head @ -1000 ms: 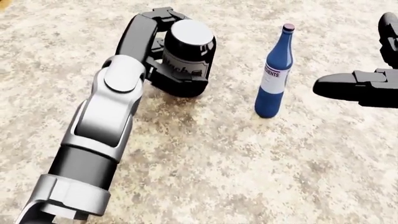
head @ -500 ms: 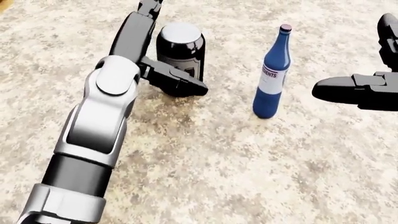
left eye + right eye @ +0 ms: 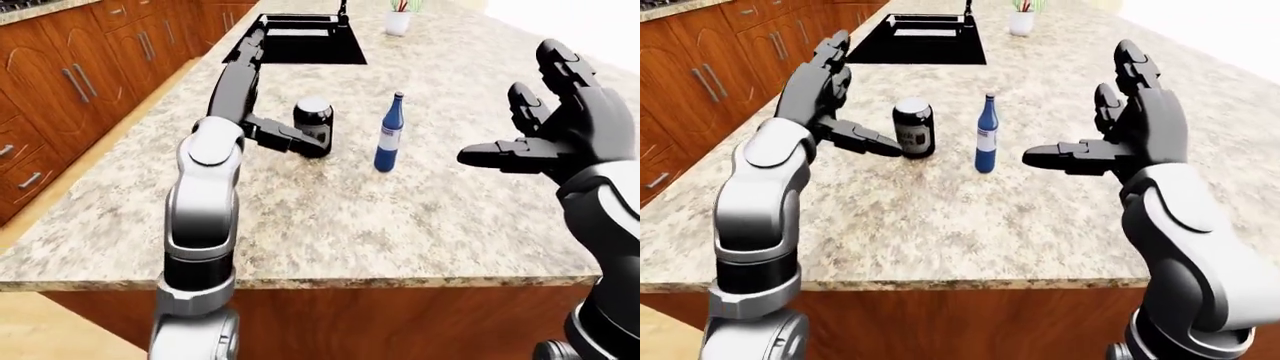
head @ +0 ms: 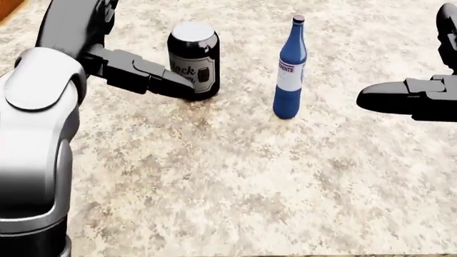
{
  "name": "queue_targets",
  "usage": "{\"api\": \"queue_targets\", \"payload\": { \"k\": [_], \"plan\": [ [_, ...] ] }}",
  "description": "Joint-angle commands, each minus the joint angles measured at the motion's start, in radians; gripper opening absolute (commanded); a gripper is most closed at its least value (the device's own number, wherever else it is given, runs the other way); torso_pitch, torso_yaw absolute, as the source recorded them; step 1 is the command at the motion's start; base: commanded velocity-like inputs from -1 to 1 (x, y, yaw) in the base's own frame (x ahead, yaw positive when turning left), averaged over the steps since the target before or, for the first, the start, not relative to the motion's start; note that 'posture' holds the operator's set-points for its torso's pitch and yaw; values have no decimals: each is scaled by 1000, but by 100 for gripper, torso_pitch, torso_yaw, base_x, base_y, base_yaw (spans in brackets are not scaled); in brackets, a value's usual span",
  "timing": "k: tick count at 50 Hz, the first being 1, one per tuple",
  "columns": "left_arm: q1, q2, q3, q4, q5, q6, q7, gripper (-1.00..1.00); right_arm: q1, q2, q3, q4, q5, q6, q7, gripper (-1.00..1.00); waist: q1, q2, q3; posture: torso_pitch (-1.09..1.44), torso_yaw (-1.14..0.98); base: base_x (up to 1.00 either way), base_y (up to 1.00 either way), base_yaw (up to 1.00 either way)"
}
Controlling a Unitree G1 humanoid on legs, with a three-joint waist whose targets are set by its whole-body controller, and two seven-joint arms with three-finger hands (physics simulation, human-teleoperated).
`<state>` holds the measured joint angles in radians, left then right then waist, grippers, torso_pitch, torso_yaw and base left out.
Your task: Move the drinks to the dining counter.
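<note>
1. Nearest the cameras: the granite counter [image 4: 236, 203], whose near edge runs across the bottom of the eye views. This stretch carries nothing but the two drinks farther up.

2. Left hand [image 3: 830, 101]: fingers spread apart, gripping nothing. One finger [image 4: 146, 75] reaches rightward and its tip meets the lower left side of the black can [image 4: 193, 60] in the head view. The other fingers point up and away, toward the top of the right-eye view.

3. Right hand [image 3: 1120, 131]: open, palm turned toward the view's left, fingers splayed upward, one finger [image 4: 400, 97] extended leftward. It holds nothing and stands apart from both drinks.

4. Black can: upright on the counter, silver lid up, label partly readable. It is just right of the left hand's extended finger; left hand is clearly the nearer one.

5. Blue bottle [image 4: 289, 69]: upright, long axis vertical, white label, dark cap. It stands just right of the can, not touching it. It lies to the left of the right hand's extended finger, between the two hands, with a clear gap on the right-hand side.

6. Judgement: both drinks appear set down on the counter. Any next grasp on the bottle suits the right hand, closing in sideways from the view's right.

7. Farther: black sink [image 3: 298, 41], white cup [image 3: 398, 21] and wooden cabinets [image 3: 60, 82].
</note>
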<state>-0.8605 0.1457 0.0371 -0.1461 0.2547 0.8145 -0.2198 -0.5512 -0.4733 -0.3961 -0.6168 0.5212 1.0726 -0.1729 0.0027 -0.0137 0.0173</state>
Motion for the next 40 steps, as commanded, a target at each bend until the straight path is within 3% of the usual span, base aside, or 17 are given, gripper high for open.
{"api": "queue_targets", "payload": {
  "k": [1, 5, 9, 11, 12, 13, 14, 15, 22, 26, 27, 28, 31, 36, 38, 39, 40],
  "plan": [
    [-36, 16, 17, -51, -4, 12, -5, 100, -29, -14, -9, -27, -1, -24, -4, 100, 4, -15, -25, 0, 0, -59, 0, 0],
    [-26, 22, 12, -101, -5, 42, -4, 100, -34, -15, -19, -44, 12, -10, -12, 100, 11, -34, -31, 0, 0, -58, 0, 0],
    [-24, 22, 9, -137, 2, 65, -5, 100, -36, -24, -23, -47, 21, -6, -15, 100, 17, -13, -18, 0, 0, -57, 0, 0],
    [-18, 23, 11, -159, 2, 77, -8, 100, -31, -18, -22, -51, 26, -10, -18, 100, 22, 12, -15, 0, 0, -58, 0, 0],
    [-15, 25, 13, -171, 1, 82, -9, 100, -30, -15, -25, -55, 32, -8, -21, 100, 24, 49, -24, 0, 0, -52, 4, 0],
    [-11, 26, 14, -179, 0, 86, -10, 100, -32, -14, -29, -61, 39, -4, -26, 100, 38, 63, -31, 0, 0, -24, 0, 45],
    [-6, 26, 13, -190, 2, 93, -9, 100, -34, -13, -34, -66, 49, 2, -32, 100, 46, 47, -4, 0, 0, -16, 0, 64],
    [2, 24, 13, -201, 1, 101, -8, 100, -34, -13, -35, -70, 59, 7, -37, 100, 48, 52, -1, 0, 0, -11, 0, 100],
    [70, 16, 4, -356, 7, 197, -22, 100, -40, -18, -38, -97, 120, 21, -81, 100, 35, -31, 24, 0, 0, -8, 0, 100],
    [84, 17, -6, -427, 18, 246, -34, 100, -50, -27, -36, -99, 150, 22, -99, 100, 41, -124, 23, 0, 0, -7, 0, 100],
    [85, 19, -4, -439, 19, 255, -37, 100, -53, -30, -38, -103, 159, 26, -105, 100, 23, -79, 40, 0, 0, -8, 0, 100],
    [89, 21, -3, -457, 21, 269, -41, 100, -49, -32, -39, -105, 165, 22, -108, 100, 45, -94, 23, 0, 0, -6, 0, 100],
    [113, 23, 5, -488, 15, 286, -52, 100, -39, -32, -27, -107, 173, 4, -115, 100, 45, -66, 14, 0, 0, -7, 0, 100],
    [106, 29, 22, -516, -3, 316, -54, 100, -55, -32, -10, -107, 190, 6, -131, 100, 26, 14, 23, 0, 0, -7, 0, 100],
    [106, 34, 34, -519, -16, 314, -49, 100, -54, -29, -2, -110, 193, 5, -137, 100, 26, 71, 8, 0, 0, -5, 0, 100],
    [104, 37, 38, -522, -22, 318, -47, 100, -53, -27, -1, -112, 195, 7, -139, 100, 32, 78, -4, 0, 0, -5, 0, 100],
    [101, 41, 45, -531, -30, 326, -45, 100, -47, -22, 4, -112, 190, -1, -138, 100, 29, 66, 10, 0, 0, -5, 0, 100]
  ]
}}
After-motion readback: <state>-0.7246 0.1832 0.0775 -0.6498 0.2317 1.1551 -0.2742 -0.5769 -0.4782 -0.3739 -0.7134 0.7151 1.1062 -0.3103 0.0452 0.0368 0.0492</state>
